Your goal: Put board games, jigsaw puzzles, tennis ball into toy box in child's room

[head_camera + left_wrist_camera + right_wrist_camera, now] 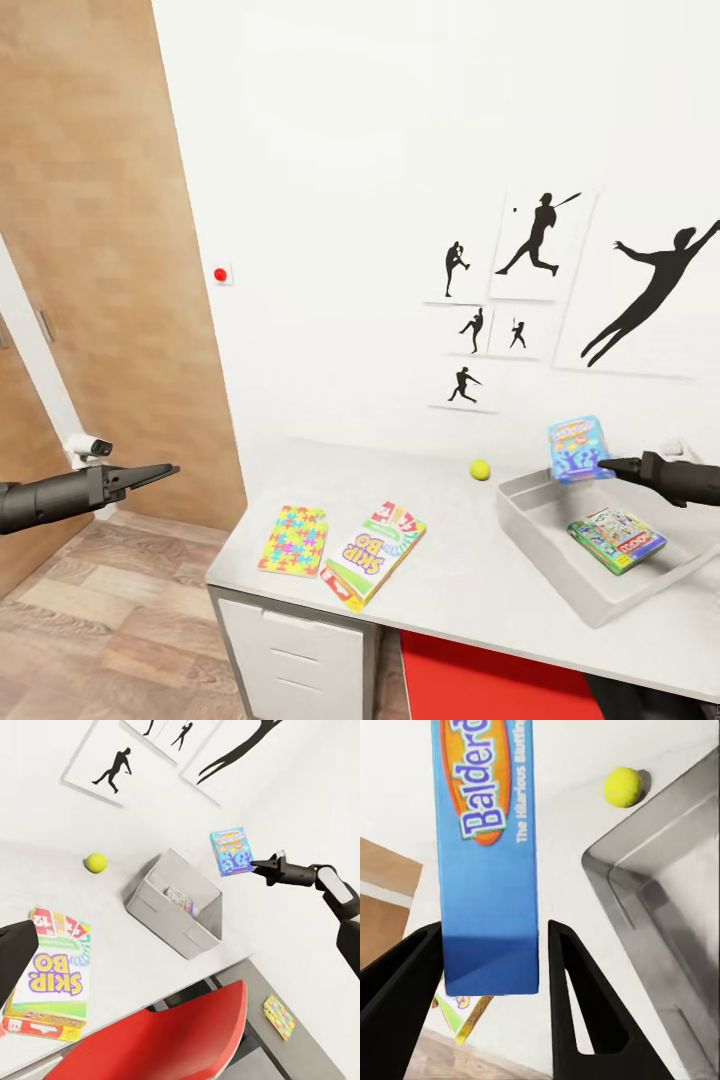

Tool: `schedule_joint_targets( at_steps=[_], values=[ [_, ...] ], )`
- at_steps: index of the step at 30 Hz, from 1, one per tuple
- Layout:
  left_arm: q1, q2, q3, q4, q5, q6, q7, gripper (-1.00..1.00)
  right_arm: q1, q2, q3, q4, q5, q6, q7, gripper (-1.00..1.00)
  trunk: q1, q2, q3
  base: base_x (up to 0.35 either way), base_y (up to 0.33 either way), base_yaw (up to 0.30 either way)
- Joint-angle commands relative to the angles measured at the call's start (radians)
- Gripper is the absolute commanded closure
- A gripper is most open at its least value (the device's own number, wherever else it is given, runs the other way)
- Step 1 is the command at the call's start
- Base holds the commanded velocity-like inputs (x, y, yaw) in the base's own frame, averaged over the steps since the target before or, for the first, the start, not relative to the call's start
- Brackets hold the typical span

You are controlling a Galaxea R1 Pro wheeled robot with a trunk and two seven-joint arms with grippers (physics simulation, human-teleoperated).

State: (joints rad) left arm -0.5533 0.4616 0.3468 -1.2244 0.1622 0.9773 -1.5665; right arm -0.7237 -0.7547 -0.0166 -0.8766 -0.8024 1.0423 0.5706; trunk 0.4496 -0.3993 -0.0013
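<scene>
**Blue game box in my right claw, above the tray**

My right claw (pixel 606 466) has a blue game box (pixel 579 449) between its two fingers; in the right wrist view the box (pixel 489 847) fills most of the gap, with a sliver of space showing on one side, so I cannot say how firmly both fingers press it. The box hangs in the air over the far corner of the grey tray (pixel 560 585). Inside the tray lies another game box (pixel 617 540), green-edged and flat on the bottom.

Just beyond the tray, near the wall, the yellow ball (pixel 480 470) sits on the desk (pixel 470 590). Toward the desk's left end lies the white game box (pixel 375 553) with a green edge, and just beside it, close to the corner, a bright puzzle sheet (pixel 294 540).

My left claw (pixel 163 470) hovers off the desk's left end, above the wood floor, holding nothing, its fingers spread wide open. In the left wrist view a second puzzle sheet (pixel 278 1016) lies on the pale surface past a red chair (pixel 169 1039).
</scene>
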Motion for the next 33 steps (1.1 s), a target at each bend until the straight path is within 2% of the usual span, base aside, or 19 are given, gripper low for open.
schedule_joint_targets(
  at_steps=[1, 6, 10, 16, 19, 27, 31, 33],
  values=[
    [0.0, 0.0, 0.0, 0.0, -0.001, 0.011, -0.004, -1.0, 0.0, -0.011, 0.009, 0.009, 0.004, 0.005, 0.01, 1.0, 0.0, -0.001, 0.0, 0.0, -0.215, 0.0],
    [0.0, 0.0, 0.0, 0.0, -0.001, 0.011, -0.004, -1.0, 0.0, -0.053, 0.03, 0.049, 0.007, 0.005, 0.011, 1.0, 0.0, -0.001, 0.0, 0.0, -0.159, 0.0],
    [0.0, 0.0, 0.0, -0.001, -0.001, 0.011, -0.004, -1.0, 0.002, -0.074, 0.052, 0.057, 0.021, 0.005, 0.011, 1.0, 0.0, -0.001, 0.0, 0.0, -0.03, 0.0],
    [0.0, 0.0, 0.0, -0.001, -0.001, 0.011, -0.004, -1.0, 0.007, -0.078, 0.106, 0.055, 0.095, 0.005, 0.013, 1.0, 0.0, -0.001, 0.0, 0.0, -0.005, 0.0],
    [0.0, 0.0, 0.0, -0.001, -0.001, 0.011, -0.004, -1.0, 0.009, -0.077, 0.123, 0.051, 0.111, 0.005, 0.014, 1.0, 0.0, -0.001, 0.0, 0.0, 0.0, 0.0],
    [0.001, 0.0, -0.001, -0.007, -0.001, 0.011, -0.004, -1.0, 0.009, -0.079, 0.15, 0.045, 0.121, 0.005, 0.015, 1.0, 0.0, -0.001, 0.0, 0.0, 0.0, 0.0],
    [0.001, 0.0, -0.001, -0.007, -0.001, 0.011, -0.004, -1.0, 0.008, -0.08, 0.153, 0.007, 0.121, 0.005, 0.015, 1.0, 0.0, -0.001, 0.0, 0.0, 0.0, 0.0],
    [0.001, 0.0, -0.001, -0.007, -0.001, 0.011, -0.004, -1.0, 0.008, -0.08, 0.172, -0.014, 0.122, 0.005, 0.015, 1.0, 0.0, -0.001, 0.0, 0.0, 0.0, 0.0]
  ],
)
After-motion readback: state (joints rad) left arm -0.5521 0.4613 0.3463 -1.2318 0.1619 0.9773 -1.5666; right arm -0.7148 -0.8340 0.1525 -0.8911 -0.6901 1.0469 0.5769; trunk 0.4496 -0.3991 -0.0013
